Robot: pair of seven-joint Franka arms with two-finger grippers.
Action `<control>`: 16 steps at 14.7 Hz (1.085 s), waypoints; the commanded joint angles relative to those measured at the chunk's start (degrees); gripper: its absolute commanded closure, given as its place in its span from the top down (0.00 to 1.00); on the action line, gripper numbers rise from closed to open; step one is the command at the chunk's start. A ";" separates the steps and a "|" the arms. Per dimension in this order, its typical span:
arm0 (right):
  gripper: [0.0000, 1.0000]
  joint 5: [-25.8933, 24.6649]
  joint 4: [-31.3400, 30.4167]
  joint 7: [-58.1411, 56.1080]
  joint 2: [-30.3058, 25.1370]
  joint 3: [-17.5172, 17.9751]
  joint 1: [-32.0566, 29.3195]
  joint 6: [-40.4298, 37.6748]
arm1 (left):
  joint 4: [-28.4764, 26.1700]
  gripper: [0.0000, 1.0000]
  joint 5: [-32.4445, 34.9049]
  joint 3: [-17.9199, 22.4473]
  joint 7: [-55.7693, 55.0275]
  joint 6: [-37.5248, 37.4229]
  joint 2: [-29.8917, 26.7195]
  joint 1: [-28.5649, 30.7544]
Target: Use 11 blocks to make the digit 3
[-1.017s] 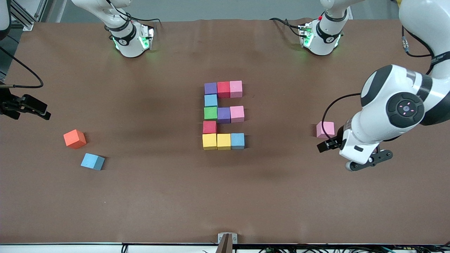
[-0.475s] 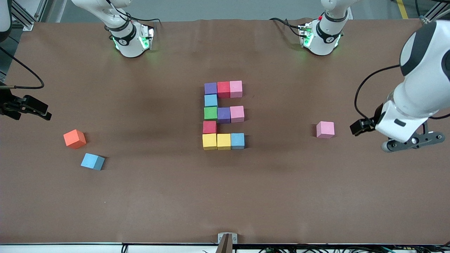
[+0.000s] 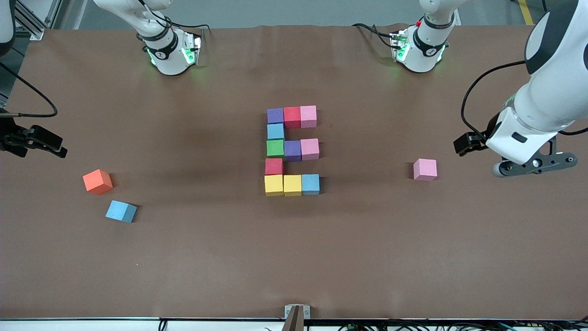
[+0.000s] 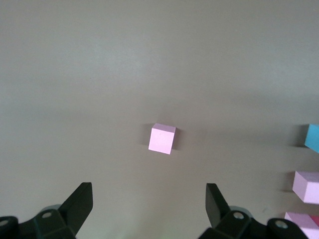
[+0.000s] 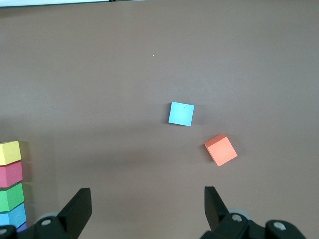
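Blocks forming the digit 3 (image 3: pixel 292 151) are sitting mid-table, touching, reading mirrored like an E from the front cam. Top bar: purple (image 3: pixel 275 115), red (image 3: pixel 292 116), pink (image 3: pixel 308 116). Spine: light blue (image 3: pixel 275 131), green (image 3: pixel 274 148), red (image 3: pixel 274 166). Mid bar: purple (image 3: pixel 292 150) & pink (image 3: pixel 309 149). Bottom bar: two yellow (image 3: pixel 274 185) (image 3: pixel 292 185) & light blue (image 3: pixel 310 184).

Loose cubes: a spare pink cube (image 3: pixel 425 169) is lying toward the left arm's end; an orange cube (image 3: pixel 97 181) and a stray light blue cube (image 3: pixel 121 211) are lying near each other toward the right arm's end, the blue one nearer the front cam.

Left gripper (image 4: pixel 149 206) is hanging over bare table near the spare pink cube, fingers spread, holding nothing. Right gripper (image 5: pixel 148 209) is waiting at the table's edge, fingers spread too, nothing in them.
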 commanded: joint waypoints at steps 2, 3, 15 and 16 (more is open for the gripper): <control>1.00 0.57 -0.54 -0.34 -0.26 0.71 -1.16 0.55 | -1.65 1.00 -7.91 19.98 13.10 -0.23 -8.72 -12.08; 1.00 0.48 -0.54 -0.34 -0.26 0.71 -1.16 0.55 | -1.82 1.00 -9.15 24.48 15.04 -0.32 -9.78 -15.70; 1.00 0.40 0.52 -0.34 -0.35 0.62 -0.98 0.46 | -19.14 1.00 -18.13 42.02 16.38 2.23 -26.05 -29.53; 1.00 0.31 0.52 -0.34 -0.35 0.62 -0.98 0.46 | -18.97 1.00 -18.04 42.02 16.64 2.23 -25.88 -29.45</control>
